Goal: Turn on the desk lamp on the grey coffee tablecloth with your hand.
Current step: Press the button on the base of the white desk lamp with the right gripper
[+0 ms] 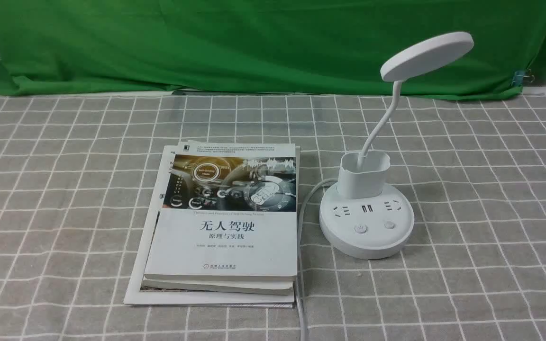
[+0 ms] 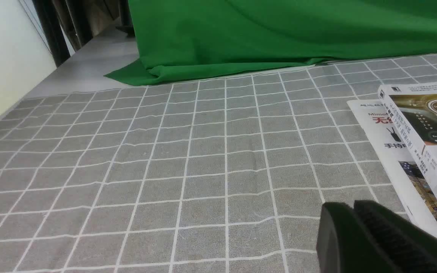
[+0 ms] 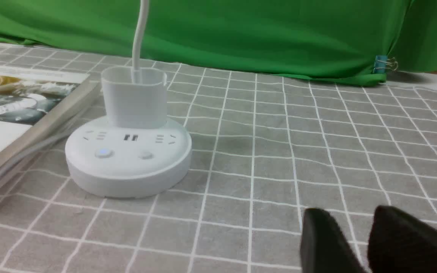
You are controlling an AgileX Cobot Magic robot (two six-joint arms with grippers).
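Observation:
The white desk lamp (image 1: 367, 227) stands on the grey coffee tablecloth (image 1: 491, 189), right of centre. Its disc head (image 1: 427, 56) is tilted and unlit, with the cup holder (image 1: 364, 175) behind two buttons (image 1: 360, 229). No arm shows in the front view. In the right wrist view the lamp base (image 3: 127, 159) is ahead of my right gripper (image 3: 351, 214), well apart from it. The jaws there stand apart with cloth showing between them, empty. My left gripper (image 2: 351, 206) is shut and empty over bare cloth (image 2: 165, 170).
A stack of books (image 1: 225, 222) lies left of the lamp, also seen in the left wrist view (image 2: 423, 132). The lamp's white cord (image 1: 301, 222) runs between books and base toward the front edge. A green cloth (image 1: 254, 42) hangs at the back, with a blue clip (image 1: 522, 76).

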